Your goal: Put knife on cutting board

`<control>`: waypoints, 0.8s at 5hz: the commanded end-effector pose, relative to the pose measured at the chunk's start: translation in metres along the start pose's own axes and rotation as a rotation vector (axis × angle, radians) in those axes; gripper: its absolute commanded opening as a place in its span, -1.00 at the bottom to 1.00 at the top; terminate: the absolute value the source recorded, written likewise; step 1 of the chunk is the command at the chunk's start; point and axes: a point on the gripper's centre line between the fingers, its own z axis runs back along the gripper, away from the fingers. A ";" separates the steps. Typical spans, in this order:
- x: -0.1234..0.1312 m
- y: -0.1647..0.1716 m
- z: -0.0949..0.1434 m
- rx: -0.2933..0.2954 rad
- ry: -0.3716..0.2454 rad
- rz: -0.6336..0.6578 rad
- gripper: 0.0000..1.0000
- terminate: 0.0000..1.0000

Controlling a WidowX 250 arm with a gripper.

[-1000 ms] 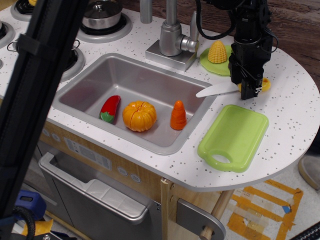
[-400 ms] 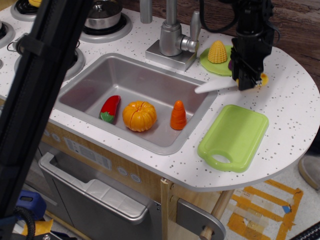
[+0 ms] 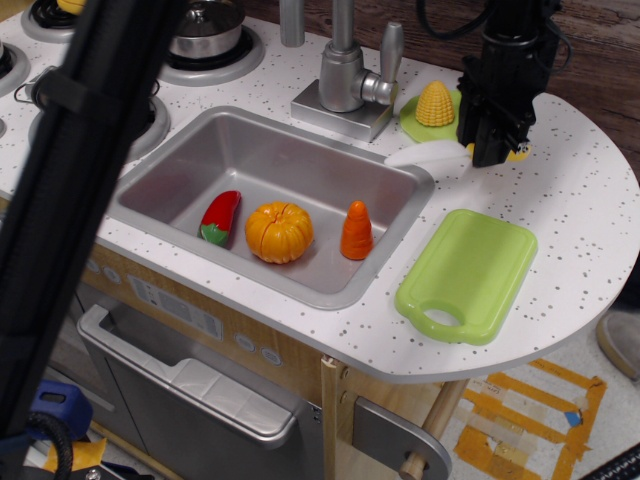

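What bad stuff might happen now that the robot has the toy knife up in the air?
The gripper holds the knife only by its yellow handle end, so the long white blade might tilt or slip out. The blade tip hangs near the sink edge, so a drop could land it in there beside the carrot. The cutting board sits close to the counter's rim, so a clumsy placement might nudge it off.

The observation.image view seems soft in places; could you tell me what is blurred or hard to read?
In the observation.image view, the knife blade is smeared and pale against the counter; the end effector is dark, so its jaws and the yellow handle are hard to read; a large black bar crosses the left foreground, out of focus; the cutting board and sink are sharp.
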 end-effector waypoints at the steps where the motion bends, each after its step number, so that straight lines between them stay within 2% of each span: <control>1: -0.009 -0.030 0.034 0.048 -0.142 0.108 -1.00 -1.00; 4: -0.037 -0.063 0.011 0.052 -0.215 0.210 -1.00 -1.00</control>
